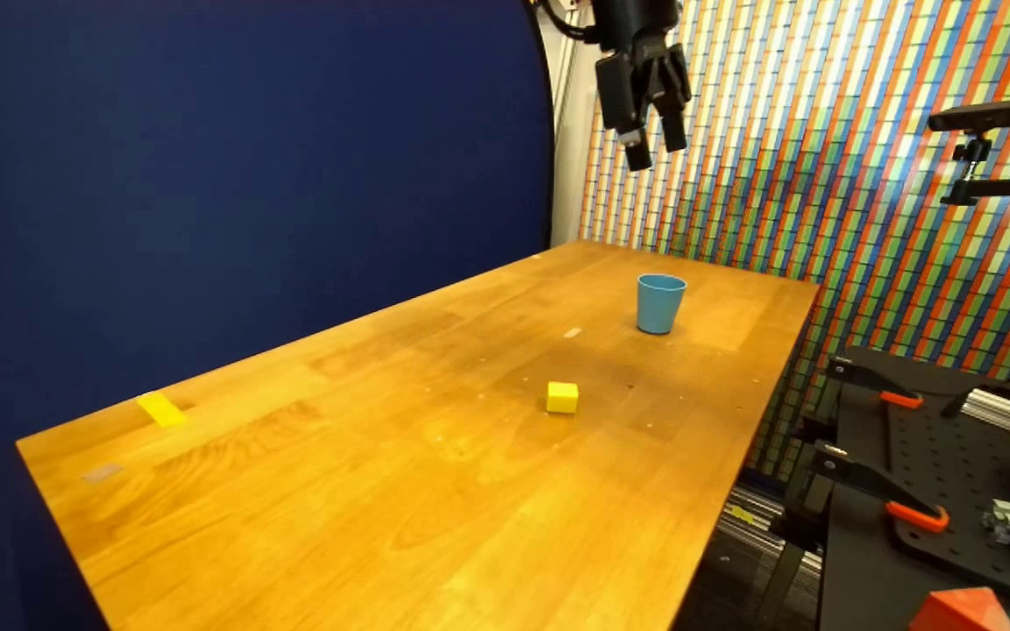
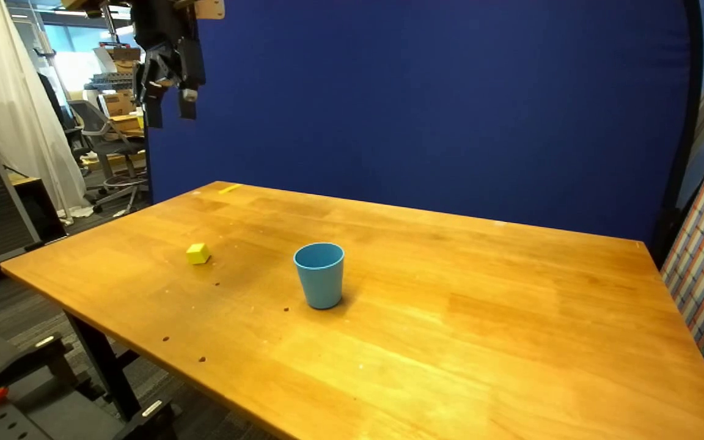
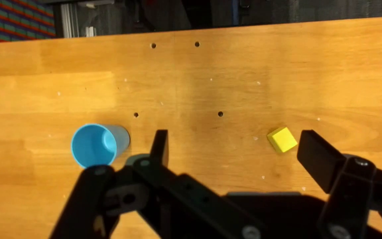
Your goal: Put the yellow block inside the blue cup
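Observation:
The small yellow block (image 1: 562, 398) lies on the wooden table, and it also shows in an exterior view (image 2: 197, 253). The blue cup (image 1: 658, 307) stands upright on the table, apart from the block; it also shows in an exterior view (image 2: 321, 281). My black gripper (image 1: 656, 147) hangs high above the table in both exterior views (image 2: 170, 113), fingers pointing down, open and empty. In the wrist view the gripper (image 3: 234, 139) has its fingers wide apart. There the block (image 3: 283, 139) shows near the right finger and the cup (image 3: 99, 144) lies left of the left finger. The cup's visible inside looks empty.
The wooden table (image 1: 365, 491) has a yellow tape strip (image 1: 161, 409) near one corner. A dark side bench with orange-tipped clamps (image 1: 917, 515) stands beside one long edge. A camera on a stand (image 1: 987, 114) is beyond it. A dark blue backdrop (image 2: 425, 110) stands along the opposite edge.

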Controlling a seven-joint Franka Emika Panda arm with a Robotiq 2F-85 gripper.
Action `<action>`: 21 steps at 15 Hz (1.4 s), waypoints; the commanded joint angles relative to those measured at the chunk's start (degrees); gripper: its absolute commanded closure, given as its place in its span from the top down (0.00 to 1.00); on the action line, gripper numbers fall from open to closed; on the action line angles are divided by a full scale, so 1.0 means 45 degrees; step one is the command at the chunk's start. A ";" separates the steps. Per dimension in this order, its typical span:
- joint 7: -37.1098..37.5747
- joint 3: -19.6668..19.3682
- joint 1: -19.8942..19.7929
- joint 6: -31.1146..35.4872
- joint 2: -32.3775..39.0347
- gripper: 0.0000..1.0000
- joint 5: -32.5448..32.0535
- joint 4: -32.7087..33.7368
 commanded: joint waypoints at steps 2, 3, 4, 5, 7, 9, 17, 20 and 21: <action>-0.0333 0.0267 0.1052 -0.0033 0.3456 1.00 -0.1296 0.3162; -0.0751 0.0291 0.1259 0.0194 0.3859 1.00 -0.1105 0.3459; -0.1305 0.0314 0.1384 0.0356 0.4237 1.00 -0.0786 0.3781; -0.1811 0.0327 0.1465 0.0622 0.4563 1.00 -0.0550 0.4033; -0.2970 0.0338 0.1401 0.0575 0.4906 1.00 0.0153 0.4376; -0.2273 0.0126 0.1709 0.0743 0.4663 1.00 -0.0185 0.3769; -0.3664 0.0083 0.1271 0.4387 0.4445 1.00 0.0262 0.1067; -0.3834 0.0109 0.1225 0.5438 0.4761 1.00 0.0366 0.0152; -0.3844 0.0112 0.1264 0.5567 0.4982 1.00 0.0334 0.0041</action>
